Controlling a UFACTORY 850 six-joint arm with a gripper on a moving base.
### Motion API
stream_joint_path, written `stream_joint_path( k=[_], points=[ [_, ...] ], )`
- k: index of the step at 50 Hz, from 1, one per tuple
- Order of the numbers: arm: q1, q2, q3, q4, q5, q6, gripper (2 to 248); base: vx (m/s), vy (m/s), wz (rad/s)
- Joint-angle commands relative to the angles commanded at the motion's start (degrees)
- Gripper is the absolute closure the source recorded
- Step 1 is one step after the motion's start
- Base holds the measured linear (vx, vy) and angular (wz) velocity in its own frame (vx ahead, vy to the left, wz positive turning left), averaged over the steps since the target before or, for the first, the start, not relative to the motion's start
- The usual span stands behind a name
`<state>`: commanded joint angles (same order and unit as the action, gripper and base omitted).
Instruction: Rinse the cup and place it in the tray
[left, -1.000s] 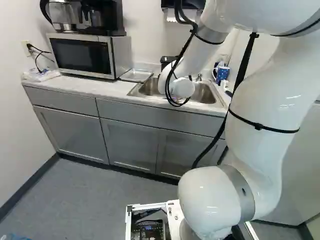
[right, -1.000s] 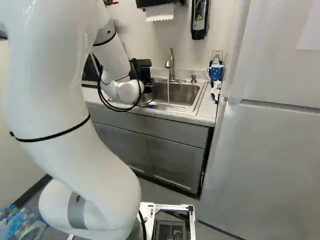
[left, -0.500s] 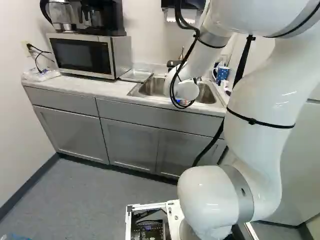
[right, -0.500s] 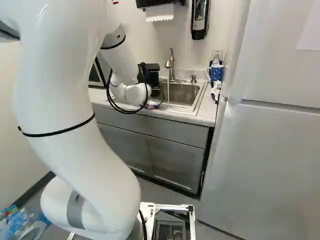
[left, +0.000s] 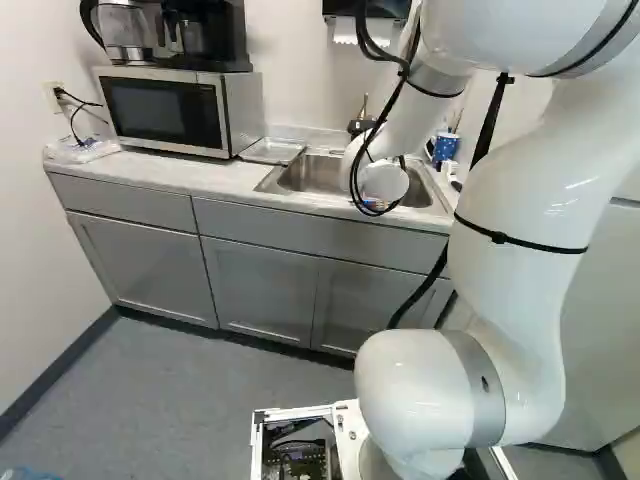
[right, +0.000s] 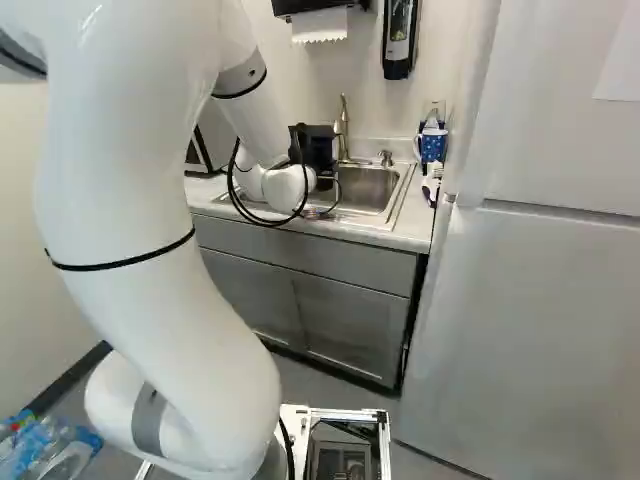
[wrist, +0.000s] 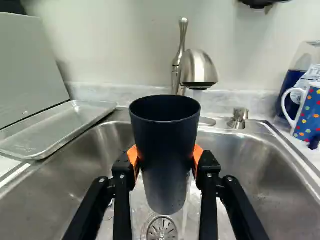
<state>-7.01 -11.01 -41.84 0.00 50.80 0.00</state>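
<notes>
sink (wrist: 245, 160): under cup (wrist: 167, 145)
tray (wrist: 60, 131): beside sink, side opposite mug (wrist: 306, 114)
gripper (wrist: 166, 156): clamped on cup, both sides
tap (wrist: 199, 70): beyond cup, offset mugward; rinse likely needs cup that way
cup: mouth up

Cup (wrist: 162, 155): smooth, matt, apparently plastic. Tray (wrist: 65, 125): smooth metal, dull sheen. Sink (wrist: 255, 165): satin metal (glossy where wet). Faucet (wrist: 198, 70): brushed-looking metal. Arm (left: 520, 200): smooth, glossy shell. Mug (wrist: 308, 117): glossy.
</notes>
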Motion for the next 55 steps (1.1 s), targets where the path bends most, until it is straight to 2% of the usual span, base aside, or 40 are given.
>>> stream_joint_path(
  k=[20, 55],
  points=[
    [-3.1, -1.5, -1.6, 0.0, 0.0, 0.0, 128, 0.0, 0.0, 0.0],
    [-3.1, -1.5, -1.6, 0.0, 0.0, 0.0, 128, 0.0, 0.0, 0.0]
  ],
)
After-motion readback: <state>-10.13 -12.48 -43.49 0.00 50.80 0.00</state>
